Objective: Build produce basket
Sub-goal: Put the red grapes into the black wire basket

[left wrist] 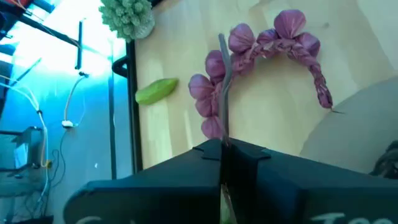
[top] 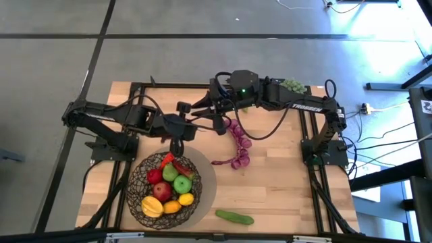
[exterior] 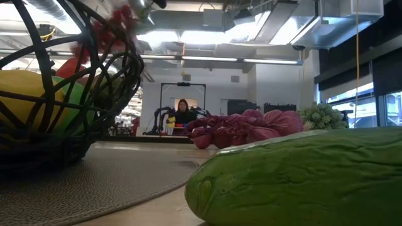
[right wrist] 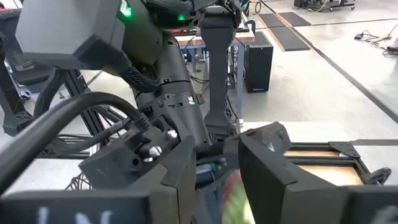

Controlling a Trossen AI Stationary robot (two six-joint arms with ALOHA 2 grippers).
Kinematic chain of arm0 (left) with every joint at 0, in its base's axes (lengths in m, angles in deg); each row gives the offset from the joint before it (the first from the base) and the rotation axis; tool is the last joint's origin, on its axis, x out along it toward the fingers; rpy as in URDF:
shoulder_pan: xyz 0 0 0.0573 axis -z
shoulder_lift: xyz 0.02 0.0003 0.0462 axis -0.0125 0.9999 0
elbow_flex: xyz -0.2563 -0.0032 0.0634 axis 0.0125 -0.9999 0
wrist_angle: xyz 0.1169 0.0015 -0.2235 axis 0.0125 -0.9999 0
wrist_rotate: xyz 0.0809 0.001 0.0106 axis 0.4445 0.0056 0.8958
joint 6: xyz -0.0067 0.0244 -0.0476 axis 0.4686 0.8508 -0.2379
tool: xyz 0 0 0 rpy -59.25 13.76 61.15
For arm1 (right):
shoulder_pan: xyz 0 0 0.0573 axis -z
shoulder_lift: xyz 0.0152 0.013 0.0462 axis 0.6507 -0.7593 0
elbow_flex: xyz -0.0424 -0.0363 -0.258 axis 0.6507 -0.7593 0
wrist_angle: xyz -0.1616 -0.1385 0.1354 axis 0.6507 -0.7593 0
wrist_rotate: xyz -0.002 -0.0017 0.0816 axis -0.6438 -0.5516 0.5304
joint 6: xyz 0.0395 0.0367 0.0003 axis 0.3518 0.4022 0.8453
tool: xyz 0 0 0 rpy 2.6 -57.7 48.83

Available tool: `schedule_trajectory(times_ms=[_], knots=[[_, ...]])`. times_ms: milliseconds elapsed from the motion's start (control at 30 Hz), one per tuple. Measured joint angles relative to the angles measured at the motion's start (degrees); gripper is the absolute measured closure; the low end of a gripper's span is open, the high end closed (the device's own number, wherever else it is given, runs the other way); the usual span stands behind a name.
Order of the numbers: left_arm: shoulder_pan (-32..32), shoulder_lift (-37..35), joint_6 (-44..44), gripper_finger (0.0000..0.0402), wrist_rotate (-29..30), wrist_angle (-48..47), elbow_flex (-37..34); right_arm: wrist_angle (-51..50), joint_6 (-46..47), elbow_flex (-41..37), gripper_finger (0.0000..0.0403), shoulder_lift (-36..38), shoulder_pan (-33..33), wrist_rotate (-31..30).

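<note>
The dark wire basket stands on a grey round mat at the near left. It holds apples, yellow and orange fruits and a red chili. My left gripper hangs shut above the table's middle, with a thin grey stalk sticking out past its fingertips. My right gripper faces it from the far side, fingers apart. A blurred green and pink thing shows in their gap. A purple braided bunch lies on the table below. My left gripper pinches the thin grey stalk's near end between its two shut fingers. The stalk runs on along the fingers, out beyond their tips, clear of the table. What the stalk belongs to is hidden by the gripper. My right gripper: I cannot tell whether it touches the blurred thing.
A green cucumber lies near the front edge, close before the low camera. A pale green bunch sits at the far right, and a small green piece lies beside it. A black frame rims the table.
</note>
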Motion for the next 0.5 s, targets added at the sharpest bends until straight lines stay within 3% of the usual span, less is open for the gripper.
schedule_trajectory(times_ms=[500], knots=[[5.6,-2.0,-8.9,0.0402,-1.6,-4.7,3.7,-10.5,-1.9,0.1,0.029,6.8,3.6,0.2]])
